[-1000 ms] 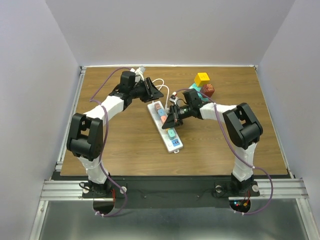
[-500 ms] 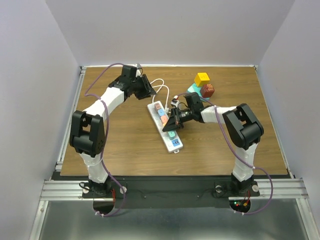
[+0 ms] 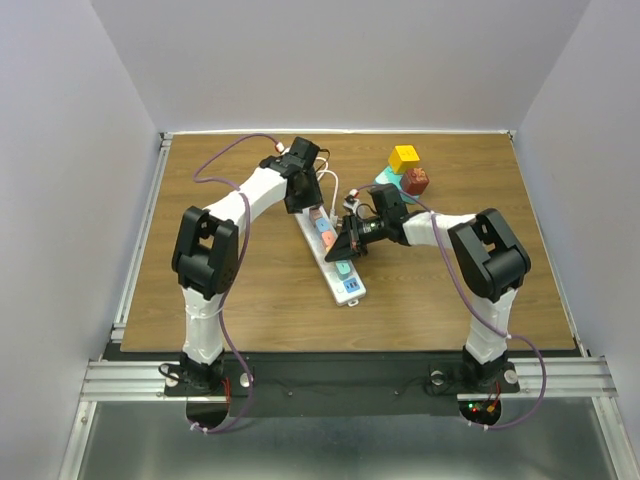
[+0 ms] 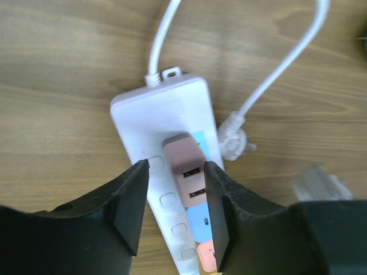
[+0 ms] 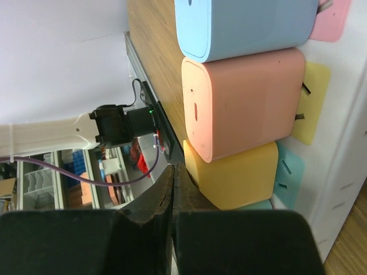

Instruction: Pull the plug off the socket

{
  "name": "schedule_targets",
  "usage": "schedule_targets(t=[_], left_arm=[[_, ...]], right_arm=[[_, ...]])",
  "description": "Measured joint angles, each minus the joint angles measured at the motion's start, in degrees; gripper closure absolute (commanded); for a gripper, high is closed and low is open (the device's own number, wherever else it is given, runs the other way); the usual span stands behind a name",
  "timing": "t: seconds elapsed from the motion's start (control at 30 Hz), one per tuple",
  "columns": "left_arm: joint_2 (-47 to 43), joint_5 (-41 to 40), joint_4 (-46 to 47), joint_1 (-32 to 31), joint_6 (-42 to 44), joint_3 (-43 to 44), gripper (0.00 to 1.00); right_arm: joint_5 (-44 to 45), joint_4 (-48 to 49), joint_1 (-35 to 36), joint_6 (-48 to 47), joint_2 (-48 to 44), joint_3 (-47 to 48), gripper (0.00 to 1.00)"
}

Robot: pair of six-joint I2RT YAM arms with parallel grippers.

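Risk: left gripper (image 4: 175, 169) straddles the pink plug (image 4: 184, 163), jaws apart, ungripped. Off-centre closing could slip; socket (image 4: 143, 114) may lift unless my shut right gripper (image 5: 174, 177) pins it.

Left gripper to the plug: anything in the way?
Nothing visible. The left gripper is open, its fingers on either side of the pink USB plug on the power strip. The loose white cord end lies outside the fingers.

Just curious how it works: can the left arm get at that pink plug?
Probably yes: the left gripper is open, a finger either side of the pink plug, nothing between; the right gripper sits farther along the socket.
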Motion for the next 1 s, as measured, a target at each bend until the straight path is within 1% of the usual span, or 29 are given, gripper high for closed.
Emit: schedule_targets(t=[0.23, 0.37, 0.6, 0.7, 0.73, 0.8, 0.83, 0.9, 0.93, 0.97, 1.0], left_arm=[[0.46, -3.63, -3.89, -0.52, -3.17, 3.72, 0.37], [1.03, -3.8, -4.13, -1.25, -3.82, 5.38, 0.37], [3.52, -2.75, -5.35, -3.45, -4.46, 5.38, 0.36], [4.35, -2.8, -6.1, -3.93, -4.7, 5.53, 0.38], [4.96, -2.97, -6.73, -3.96, -4.92, 6.16, 0.41], [6.91, -3.43, -7.8, -3.82, -5.44, 8.31, 0.53], [7.89, -3.72, -8.39, -3.78, -5.66, 9.31, 0.65], [9.53, -3.76, -9.57, -3.72, -6.62, 11.28, 0.8], [9.97, -3.56, -10.38, -3.72, -7.3, 12.46, 0.95], [10.16, -3.72, -10.64, -3.72, -7.74, 12.83, 1.0], [10.51, -3.93, -10.75, -3.72, -8.13, 13.16, 1.0]], right_arm=[[1.55, -1.79, 0.24, -1.46, -0.57, 0.46, 1.0], [2.23, -2.45, 0.74, -2.1, -0.57, 0.85, 1.0], [3.08, -4.13, 1.09, -2.43, -0.57, 1.86, 1.0], [4.0, -5.4, 1.14, -2.67, -0.48, 2.89, 1.0], [4.22, -5.68, 1.11, -2.73, -0.44, 3.1, 1.0], [4.76, -6.82, 1.11, -3.26, -0.28, 3.98, 1.0], [4.85, -7.06, 1.11, -3.41, -0.15, 4.22, 1.0], [4.76, -7.34, 1.11, -3.8, 0.24, 4.61, 0.99], [4.63, -7.39, 1.11, -4.02, 0.24, 4.61, 1.0], [4.59, -7.48, 1.14, -4.26, 0.24, 4.61, 1.0], [4.55, -7.48, 1.14, -4.57, 0.24, 4.57, 1.0]])
